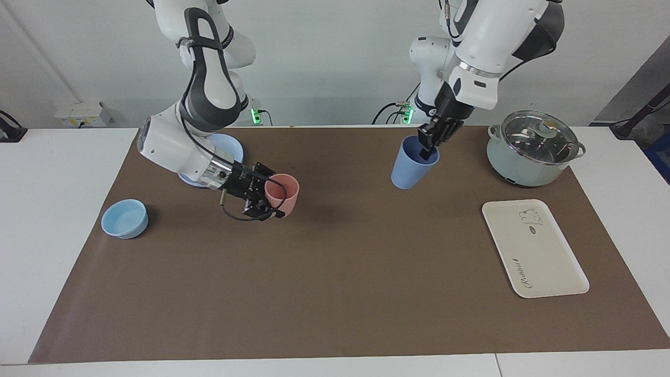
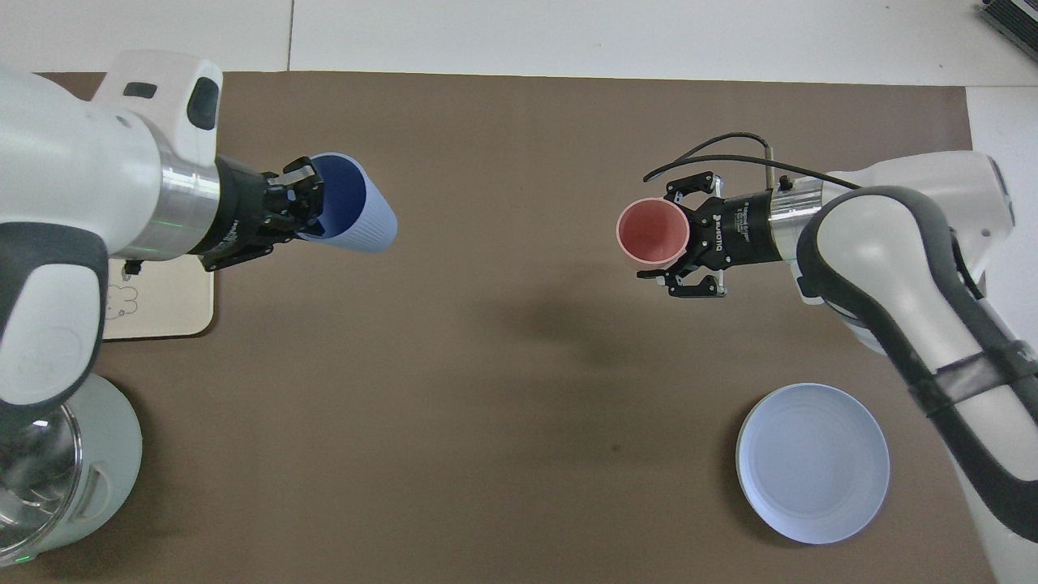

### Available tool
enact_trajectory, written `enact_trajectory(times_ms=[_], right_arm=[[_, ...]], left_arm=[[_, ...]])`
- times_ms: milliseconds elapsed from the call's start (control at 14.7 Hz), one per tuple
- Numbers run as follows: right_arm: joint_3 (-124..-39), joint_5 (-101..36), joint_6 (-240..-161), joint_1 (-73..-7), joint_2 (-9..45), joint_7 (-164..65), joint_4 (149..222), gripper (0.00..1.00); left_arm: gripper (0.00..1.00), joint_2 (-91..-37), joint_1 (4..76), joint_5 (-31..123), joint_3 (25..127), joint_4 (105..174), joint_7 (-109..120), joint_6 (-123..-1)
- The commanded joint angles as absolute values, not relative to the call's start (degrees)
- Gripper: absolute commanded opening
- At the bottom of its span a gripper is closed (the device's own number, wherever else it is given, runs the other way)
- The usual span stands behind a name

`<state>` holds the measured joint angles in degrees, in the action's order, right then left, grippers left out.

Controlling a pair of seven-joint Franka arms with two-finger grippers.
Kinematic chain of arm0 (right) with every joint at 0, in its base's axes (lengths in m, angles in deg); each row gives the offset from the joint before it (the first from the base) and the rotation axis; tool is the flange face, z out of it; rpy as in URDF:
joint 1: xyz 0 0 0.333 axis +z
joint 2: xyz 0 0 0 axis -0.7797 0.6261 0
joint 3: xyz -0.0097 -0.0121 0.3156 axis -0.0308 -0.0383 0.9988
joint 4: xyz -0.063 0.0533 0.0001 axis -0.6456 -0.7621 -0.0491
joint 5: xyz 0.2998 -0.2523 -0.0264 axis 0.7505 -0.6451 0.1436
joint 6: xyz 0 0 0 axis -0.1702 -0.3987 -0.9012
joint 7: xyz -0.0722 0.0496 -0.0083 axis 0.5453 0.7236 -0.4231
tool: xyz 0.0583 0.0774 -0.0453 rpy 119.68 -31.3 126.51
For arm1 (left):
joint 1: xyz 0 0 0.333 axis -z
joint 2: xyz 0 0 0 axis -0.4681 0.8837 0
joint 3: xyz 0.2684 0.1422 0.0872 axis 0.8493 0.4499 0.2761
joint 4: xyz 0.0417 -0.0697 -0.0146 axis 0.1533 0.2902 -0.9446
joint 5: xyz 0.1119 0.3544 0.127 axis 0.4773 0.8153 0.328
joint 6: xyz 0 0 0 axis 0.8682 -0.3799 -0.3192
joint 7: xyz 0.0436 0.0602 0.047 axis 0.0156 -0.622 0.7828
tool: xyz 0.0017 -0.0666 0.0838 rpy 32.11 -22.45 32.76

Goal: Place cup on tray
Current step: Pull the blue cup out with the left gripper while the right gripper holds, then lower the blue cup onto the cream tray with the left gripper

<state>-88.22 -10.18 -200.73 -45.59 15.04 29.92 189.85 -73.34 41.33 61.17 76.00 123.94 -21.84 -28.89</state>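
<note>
The periwinkle-blue cup (image 1: 412, 168) (image 2: 357, 209) hangs tilted in the air over the brown mat. My left gripper (image 1: 427, 150) (image 2: 303, 197) is shut on its rim, with one finger inside. The cream-white tray (image 1: 534, 248) (image 2: 166, 300) lies flat toward the left arm's end of the table, with nothing on it; in the overhead view my left arm covers most of it. Over the mat toward the right arm's end, my right gripper (image 1: 264, 198) (image 2: 688, 240) is shut on a pink cup (image 1: 282, 193) (image 2: 651, 234), held low.
A lidded pale-green pot (image 1: 533, 150) (image 2: 57, 478) stands nearer to the robots than the tray. A round blue plate (image 1: 229, 146) (image 2: 812, 462) and a light-blue bowl (image 1: 124, 218) sit at the right arm's end.
</note>
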Motion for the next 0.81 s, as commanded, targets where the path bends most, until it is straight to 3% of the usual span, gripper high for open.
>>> enact_trajectory(times_ms=[0,136,543,747], right_arm=[[-87.6,-8.1,-199.8,-50.4,16.9,25.3,190.3,0.0],[-87.5,-8.0,-198.3,-53.9,18.8,22.2,189.7,0.0],[-87.6,-8.4,-191.6,-63.2,27.2,11.4,183.9,0.0],[-87.5,-8.3,-191.2,-65.4,30.3,10.6,182.5,0.0]], left_arm=[[0.0,-79.7,33.0,61.3,75.4,136.4,-9.4,-34.5],[0.0,-78.7,27.1,61.3,75.5,138.6,-1.9,-37.2],[0.0,-67.2,11.9,61.1,75.5,138.2,16.1,-46.7],[0.0,-66.8,8.3,61.1,75.4,144.9,22.0,-53.6]])
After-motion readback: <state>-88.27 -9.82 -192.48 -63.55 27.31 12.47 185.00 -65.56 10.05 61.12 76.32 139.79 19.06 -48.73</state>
